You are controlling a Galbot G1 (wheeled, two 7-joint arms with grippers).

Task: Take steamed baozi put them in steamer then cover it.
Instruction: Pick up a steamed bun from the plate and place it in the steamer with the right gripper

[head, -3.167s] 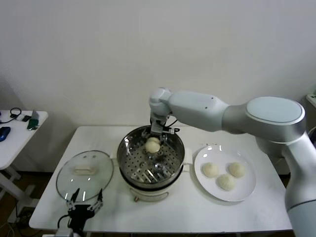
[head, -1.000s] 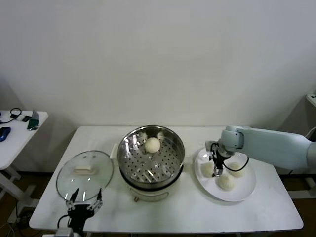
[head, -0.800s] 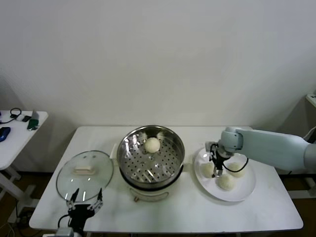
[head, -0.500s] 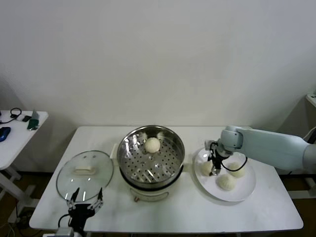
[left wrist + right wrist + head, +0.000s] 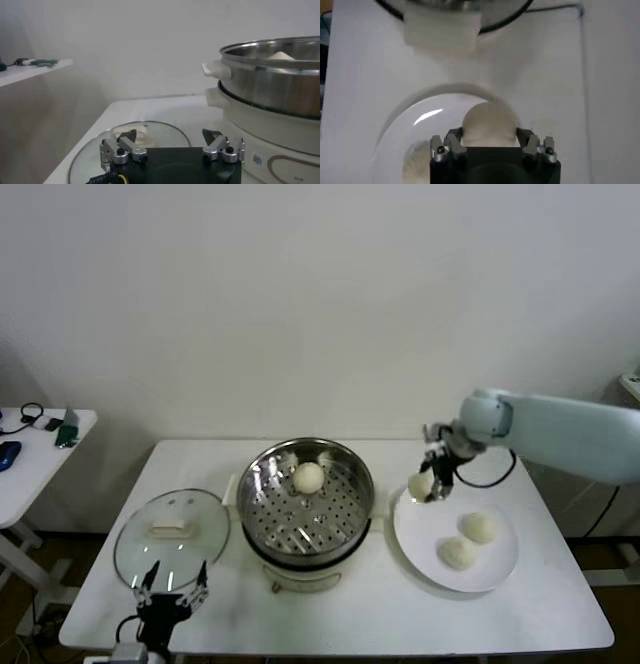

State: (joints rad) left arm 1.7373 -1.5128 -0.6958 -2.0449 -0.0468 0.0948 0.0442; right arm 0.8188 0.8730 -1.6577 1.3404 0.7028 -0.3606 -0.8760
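Note:
My right gripper [image 5: 430, 483] is shut on a cream-white baozi [image 5: 421, 484] and holds it above the left rim of the white plate [image 5: 412, 535]; in the right wrist view the bun [image 5: 488, 124] sits between the fingers. Two more baozi [image 5: 479, 527] [image 5: 458, 553] lie on the plate. One baozi [image 5: 309, 477] lies in the steel steamer [image 5: 262, 496] at its far side. The glass cover [image 5: 172, 532] with its cream handle lies on the table left of the steamer. My left gripper [image 5: 171, 597] is open and empty at the table's front edge, just before the cover [image 5: 145, 135].
The steamer stands on a white pot base [image 5: 305, 580] with side handles, one of them [image 5: 443, 30] in the right wrist view. A small side table [image 5: 40, 454] with small items stands at the far left. The wall rises behind the table.
My right gripper closed on the left baozi on the plate and lifted it up and slightly back. Before that it had moved from the steamer to the plate. The left arm has not moved.

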